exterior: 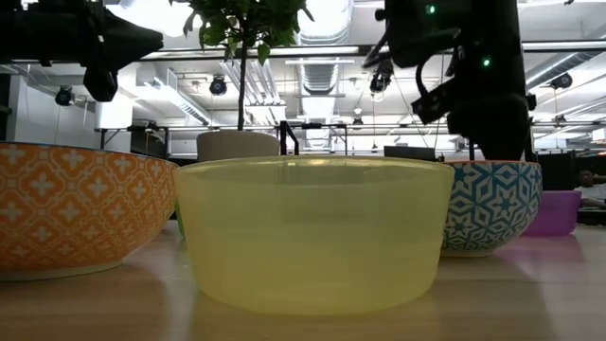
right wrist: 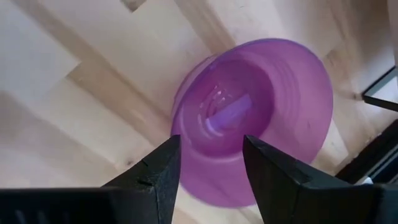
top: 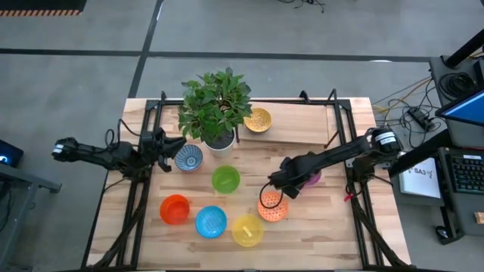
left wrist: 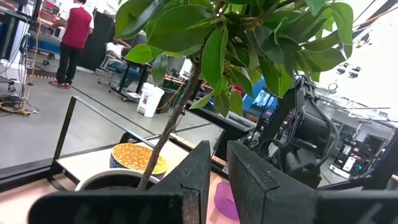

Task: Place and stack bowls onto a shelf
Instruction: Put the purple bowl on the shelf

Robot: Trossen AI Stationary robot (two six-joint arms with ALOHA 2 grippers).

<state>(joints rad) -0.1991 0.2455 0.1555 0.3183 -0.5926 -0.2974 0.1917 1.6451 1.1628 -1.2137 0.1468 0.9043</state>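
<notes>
Saw the right gripper [right wrist: 211,149] low over the purple bowl [right wrist: 261,118], a bit right of the middle of the table [top: 333,227]. Found its two fingers [right wrist: 158,168] well apart, with the near rim of the bowl showing in the gap. Had nothing pinched. Could not tell about touching the bowl. Saw the purple bowl sitting upright on the wood, near the orange patterned bowl [top: 272,206].

Saw the left gripper [top: 168,143] out on the left side of the table, just beside the blue-white bowl [top: 188,158] and close to the white plant pot [top: 220,140]. Found its fingers [left wrist: 193,168] almost together, with only a thin gap left, holding nothing.

Spotted the shelf [top: 302,121] along the back of the table, with thin black posts at its ends. Found just one bowl on it: the yellow patterned bowl [top: 257,119], right beside the leafy plant [top: 215,102].

Counted the other bowls down on the table. Saw the green bowl [top: 225,179] in the middle. Saw the red bowl [top: 175,209], the blue bowl [top: 211,221] and the plain yellow bowl [top: 247,230] in a row near the front edge, with the red one farthest left and the orange patterned bowl just past the yellow one.
</notes>
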